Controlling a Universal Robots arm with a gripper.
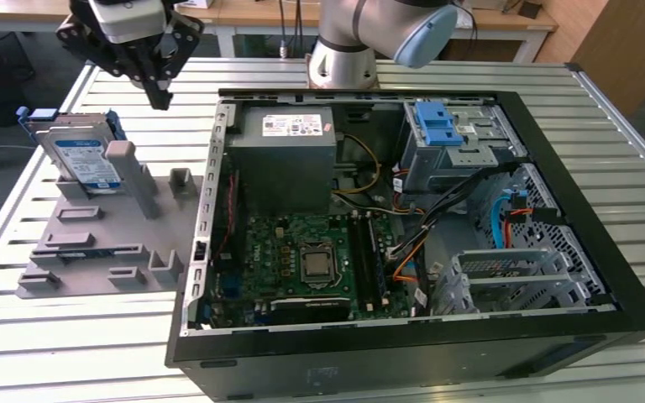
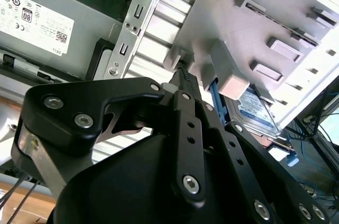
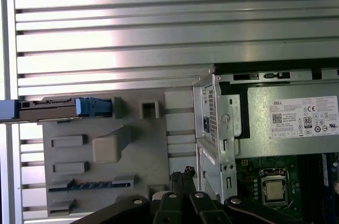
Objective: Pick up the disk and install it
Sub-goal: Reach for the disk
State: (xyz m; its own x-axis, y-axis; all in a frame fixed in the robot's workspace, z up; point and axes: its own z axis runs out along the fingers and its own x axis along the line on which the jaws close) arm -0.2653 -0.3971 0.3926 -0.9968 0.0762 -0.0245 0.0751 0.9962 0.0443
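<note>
In the exterior view, the disk (image 1: 80, 159) stands on edge, leaning back a little, in a slot of a grey holder plate (image 1: 87, 243). The plate lies on the slatted metal surface (image 1: 76, 353), near its edge at the exterior view's left. The disk is a flat silver hard drive with a white-and-blue label facing outward, and a blue plastic frame shows along its upper and side edges. A grey post of the holder rises just beside it. The tool (image 1: 162, 99) hangs in the air over the far part of the surface, above and apart from the disk. Its black fingers are drawn together to a point, clenched on nothing. Beside the holder, toward the exterior view's right, lies the open computer case (image 1: 412, 357), with a grey power supply (image 1: 289, 159), the motherboard (image 1: 289, 252) and a bare blue bracket (image 1: 440, 126) inside.

In the second wrist view, the tool (image 2: 184, 75) points its closed tips toward the holder plate (image 2: 222, 12). Past a grey block, part of the disk (image 2: 254, 110) shows its blue label and a strip of blue frame. The power supply (image 2: 47, 23) lies off to one side.

In the first wrist view, the disk (image 3: 47, 106) appears edge-on as a thin grey bar with a blue frame end. It sits at the corner of the holder plate (image 3: 137, 150) away from the case (image 3: 212, 128). The tool (image 3: 183, 173) has its tips pressed together, well apart from the disk.
</note>
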